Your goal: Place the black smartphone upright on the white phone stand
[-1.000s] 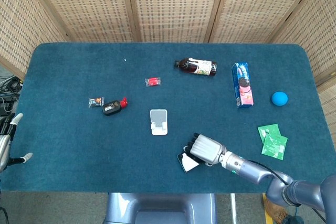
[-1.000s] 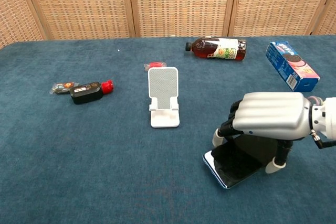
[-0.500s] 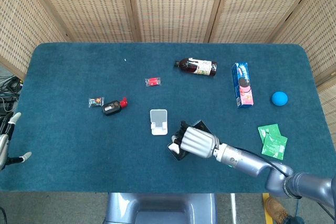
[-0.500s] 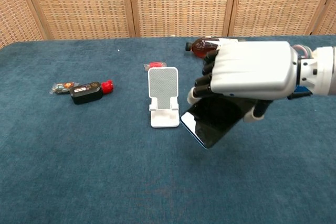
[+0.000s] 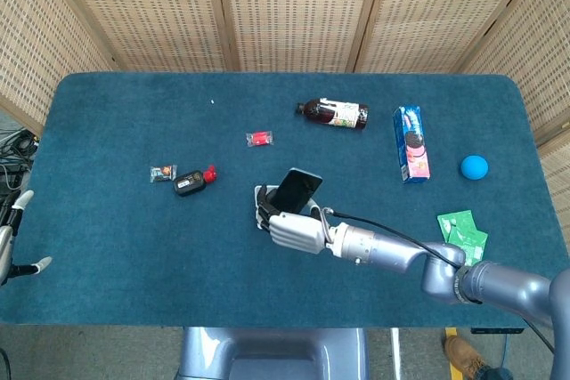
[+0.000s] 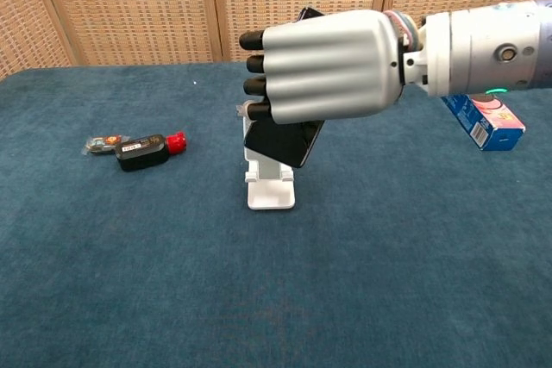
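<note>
The flat black smartphone (image 5: 296,190) is off the counter, tilted, gripped in the silver right hand (image 5: 292,230) with fingers curled around it. It hangs directly over the small white plastic phone stand (image 6: 269,190), hiding the stand's back plate in the chest view. The stand sits on the dark blue carpeted counter (image 5: 134,238). A small black bottle with a red cap (image 5: 191,182) lies to the left. The left hand (image 5: 11,242) shows at the counter's left edge, fingers apart, holding nothing.
</note>
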{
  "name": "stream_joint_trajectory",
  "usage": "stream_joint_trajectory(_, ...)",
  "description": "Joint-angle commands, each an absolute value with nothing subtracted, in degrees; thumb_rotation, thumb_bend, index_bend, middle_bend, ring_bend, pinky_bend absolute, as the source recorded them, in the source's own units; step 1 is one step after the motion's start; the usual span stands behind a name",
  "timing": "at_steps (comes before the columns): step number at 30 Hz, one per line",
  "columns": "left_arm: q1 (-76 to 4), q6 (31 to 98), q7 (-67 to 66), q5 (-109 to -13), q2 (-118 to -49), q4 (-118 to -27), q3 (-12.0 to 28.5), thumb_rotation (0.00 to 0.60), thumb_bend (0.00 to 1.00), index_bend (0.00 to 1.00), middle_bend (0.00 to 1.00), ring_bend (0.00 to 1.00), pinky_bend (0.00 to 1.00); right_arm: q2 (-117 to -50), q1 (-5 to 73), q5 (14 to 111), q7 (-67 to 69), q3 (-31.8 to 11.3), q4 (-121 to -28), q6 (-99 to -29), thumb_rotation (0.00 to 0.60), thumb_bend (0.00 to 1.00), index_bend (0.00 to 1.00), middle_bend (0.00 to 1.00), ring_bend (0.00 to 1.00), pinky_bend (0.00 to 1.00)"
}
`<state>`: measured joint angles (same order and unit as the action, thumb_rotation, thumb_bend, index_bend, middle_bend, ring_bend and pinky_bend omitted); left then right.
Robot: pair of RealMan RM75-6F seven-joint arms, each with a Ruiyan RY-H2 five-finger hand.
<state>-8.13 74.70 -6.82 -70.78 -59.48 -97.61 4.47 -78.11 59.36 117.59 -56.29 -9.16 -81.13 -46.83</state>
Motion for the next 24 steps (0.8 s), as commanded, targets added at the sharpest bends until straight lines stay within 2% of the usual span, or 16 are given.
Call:
stream_joint_trajectory(1,-8.3,74.4,-6.9,-70.4,-59.6,-97.4,4.6,0.6,0.0,0.0,0.0,0.0,0.0,-79.8,60.9,117.5,-60.9,-10.6,-80.0,-43.6,0.6,0.23,0.63,0.59,0.54,0.35)
stream_joint_trajectory(7,-8.9,73.2,-6.8,-69.1,-60.0,-96.5,4.9,0.6,0.0,0.0,0.0,0.0,0.0,-82.3,61.7,114.5,-69.1,-12.4,-77.6,-37.1,0.6,0.23,0.63,0.6,0.54,0.35)
stream_joint_trajectory(24,-9.0,72.7,-5.8,-68.5,-59.8,-95.8,4.9,0.6,0.0,0.0,0.0,0.0,0.0,-87.8,61.2,106.9,-86.6,-15.9,-78.5,-27.3,0.6,0.25,0.65,0.62,0.53,0.3)
